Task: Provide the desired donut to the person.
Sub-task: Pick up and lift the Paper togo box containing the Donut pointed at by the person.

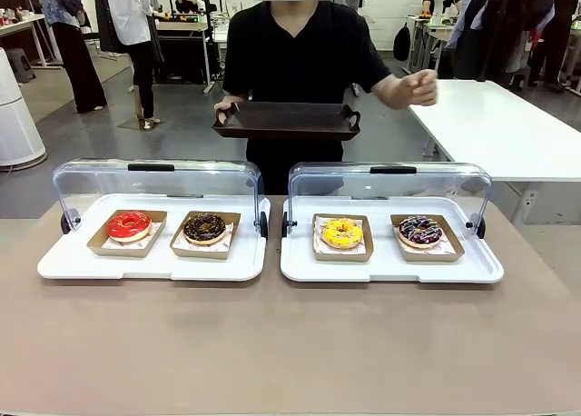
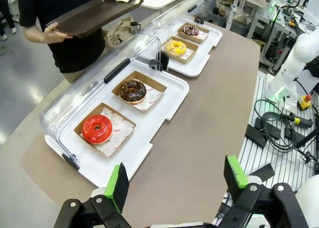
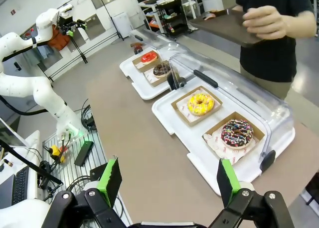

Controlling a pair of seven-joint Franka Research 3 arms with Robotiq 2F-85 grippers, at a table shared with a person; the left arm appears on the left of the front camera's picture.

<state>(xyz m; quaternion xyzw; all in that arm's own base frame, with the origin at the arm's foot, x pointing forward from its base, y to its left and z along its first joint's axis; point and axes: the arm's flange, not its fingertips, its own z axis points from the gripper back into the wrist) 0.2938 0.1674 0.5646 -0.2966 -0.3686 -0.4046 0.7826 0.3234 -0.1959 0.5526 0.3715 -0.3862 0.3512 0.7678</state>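
Jaws left and right gape empty; clear lids (image 1: 163,182) stand raised behind the donuts (image 1: 342,232), person (image 1: 300,53) holding tray (image 1: 286,119).

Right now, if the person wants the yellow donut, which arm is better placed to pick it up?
Right, probably: the yellow donut lies in the right-hand tray, close ahead of the open right gripper and farther from the left gripper.

L pincer (image 2: 177,173) wide open, held high; R pincer (image 3: 168,172) same.
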